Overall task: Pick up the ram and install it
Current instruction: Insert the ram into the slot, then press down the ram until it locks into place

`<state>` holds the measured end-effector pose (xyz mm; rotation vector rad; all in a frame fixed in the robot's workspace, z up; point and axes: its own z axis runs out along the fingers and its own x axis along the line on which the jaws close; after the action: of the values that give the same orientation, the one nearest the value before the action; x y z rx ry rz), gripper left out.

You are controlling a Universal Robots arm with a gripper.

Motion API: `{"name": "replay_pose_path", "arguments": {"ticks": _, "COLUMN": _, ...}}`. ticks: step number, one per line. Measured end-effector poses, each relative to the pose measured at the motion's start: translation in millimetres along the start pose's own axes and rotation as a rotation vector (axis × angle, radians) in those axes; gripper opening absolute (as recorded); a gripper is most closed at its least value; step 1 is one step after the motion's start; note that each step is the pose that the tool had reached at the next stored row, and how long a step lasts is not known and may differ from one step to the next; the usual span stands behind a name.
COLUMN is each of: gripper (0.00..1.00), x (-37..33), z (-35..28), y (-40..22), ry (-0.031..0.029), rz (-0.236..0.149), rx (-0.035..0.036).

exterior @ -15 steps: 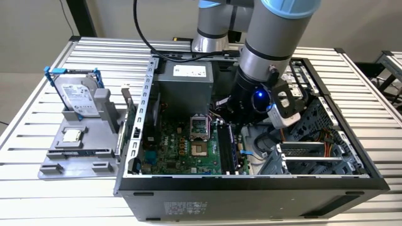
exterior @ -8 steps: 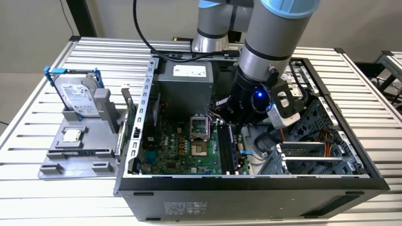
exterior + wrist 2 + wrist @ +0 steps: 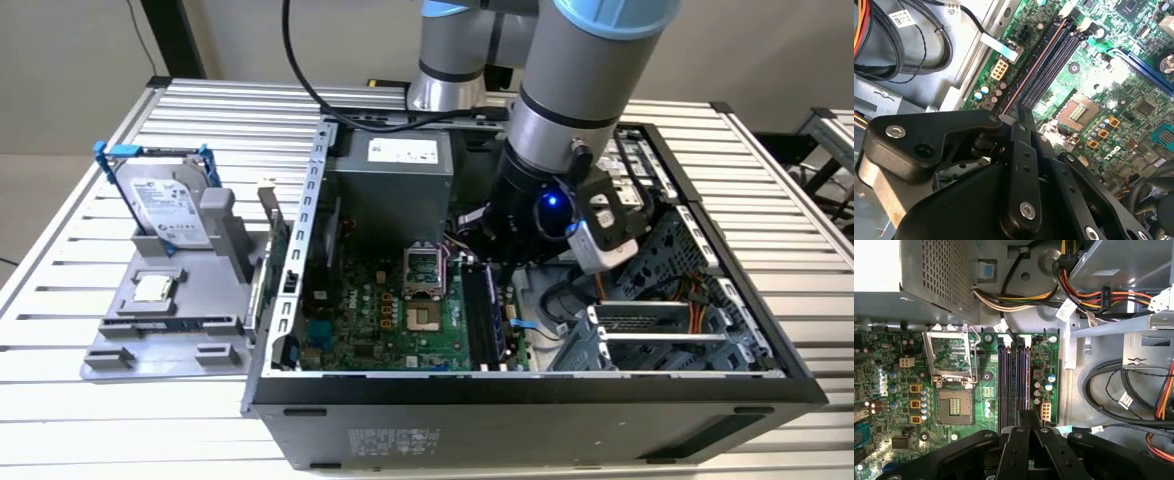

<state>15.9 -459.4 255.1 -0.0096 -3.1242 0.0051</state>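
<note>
The ram (image 3: 1036,65) stands on edge in the black motherboard slot nearest the white connector and the capacitors. It shows as a thin brownish edge in the second wrist view and as a narrow strip (image 3: 1027,380) in the first wrist view. In the exterior view the ram (image 3: 503,318) sits low in the open case. My gripper (image 3: 1016,111) is shut over the ram, and the stick's edge runs in under the black fingertips (image 3: 1029,416). The gripper (image 3: 498,272) reaches down into the case, right above the slots.
The open computer case (image 3: 307,250) surrounds the arm, with the power supply (image 3: 394,175) behind and cable bundles (image 3: 1089,300) and a drive cage (image 3: 661,330) beside the slots. The empty CPU socket (image 3: 954,405) lies close by. A grey tray (image 3: 120,340) holds a hard drive (image 3: 167,205) and a square chip (image 3: 154,288).
</note>
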Motion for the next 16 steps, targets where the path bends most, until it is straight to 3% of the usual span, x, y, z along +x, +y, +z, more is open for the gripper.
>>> {"name": "replay_pose_path", "arguments": {"ticks": 5, "gripper": 0.0, "x": 0.0, "z": 0.0, "y": 0.0, "ry": -0.0001, "rz": -0.046, "rx": 0.0055}}
{"name": "replay_pose_path", "arguments": {"ticks": 16, "gripper": 0.0, "x": 0.0, "z": 0.0, "y": 0.0, "ry": -0.0008, "rz": -0.204, "rx": 0.0177}}
